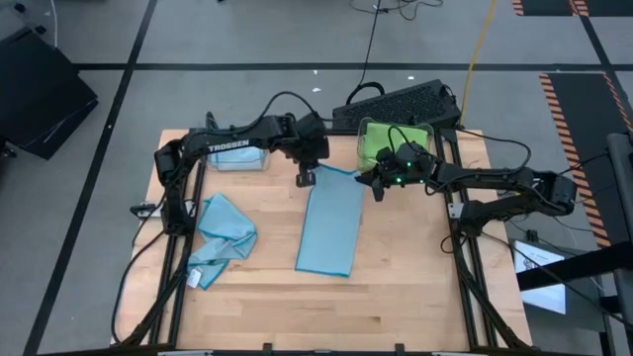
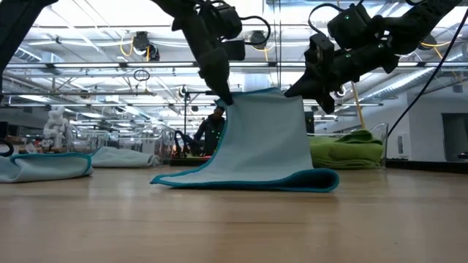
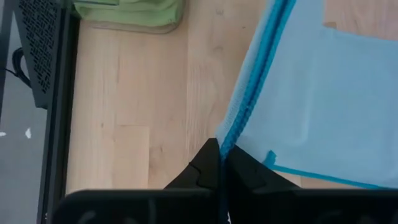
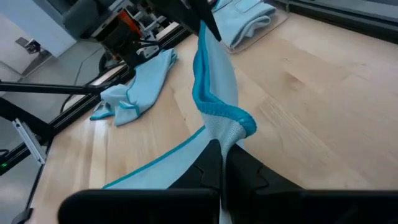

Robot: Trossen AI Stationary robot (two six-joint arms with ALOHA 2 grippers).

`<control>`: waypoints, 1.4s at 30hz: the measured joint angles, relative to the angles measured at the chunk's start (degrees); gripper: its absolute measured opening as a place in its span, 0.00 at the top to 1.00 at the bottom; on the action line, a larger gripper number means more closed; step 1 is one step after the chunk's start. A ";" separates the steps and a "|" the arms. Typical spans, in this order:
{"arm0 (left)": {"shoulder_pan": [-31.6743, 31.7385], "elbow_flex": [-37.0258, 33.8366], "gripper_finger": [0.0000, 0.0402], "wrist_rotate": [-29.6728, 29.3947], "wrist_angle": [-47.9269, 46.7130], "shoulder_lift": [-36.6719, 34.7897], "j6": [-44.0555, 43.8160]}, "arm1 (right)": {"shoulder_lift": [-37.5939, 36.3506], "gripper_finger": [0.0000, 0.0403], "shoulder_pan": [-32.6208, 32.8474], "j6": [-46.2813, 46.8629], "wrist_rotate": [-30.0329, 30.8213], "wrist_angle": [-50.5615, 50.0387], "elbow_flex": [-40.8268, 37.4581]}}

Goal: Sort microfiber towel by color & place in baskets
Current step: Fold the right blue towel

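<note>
A light blue microfiber towel (image 1: 328, 222) with a darker blue hem lies lengthwise mid-table, its far edge raised and its near part flat on the wood (image 2: 241, 181). My left gripper (image 1: 306, 180) and my right gripper (image 1: 377, 188) are each shut on one far corner. Another blue towel (image 1: 223, 237) lies crumpled at the left. The left clear basket (image 1: 240, 158) holds a blue towel. The right clear basket (image 1: 394, 138) holds green towels. My left gripper pinches the towel's far left corner, at the hem (image 3: 229, 138), between its two shut fingers, slanting down from above. The cloth hangs from there toward the table (image 2: 227, 102). My right gripper pinches the towel's far right corner (image 4: 231, 127) between its two shut fingers, coming nearly level from the table's right. The corner bunches up just above the fingers. The far edge sags a little between the two grippers (image 4: 208, 68).
A black perforated box sits beyond the far edge, behind the green basket. Bare wood lies near the front edge (image 1: 326, 307) and to the right of the towel (image 1: 406, 237).
</note>
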 joint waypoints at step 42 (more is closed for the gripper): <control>-19.94 -12.48 0.97 5.30 -0.96 -0.10 -14.67 | 7.38 1.00 22.04 9.98 1.65 -3.00 0.02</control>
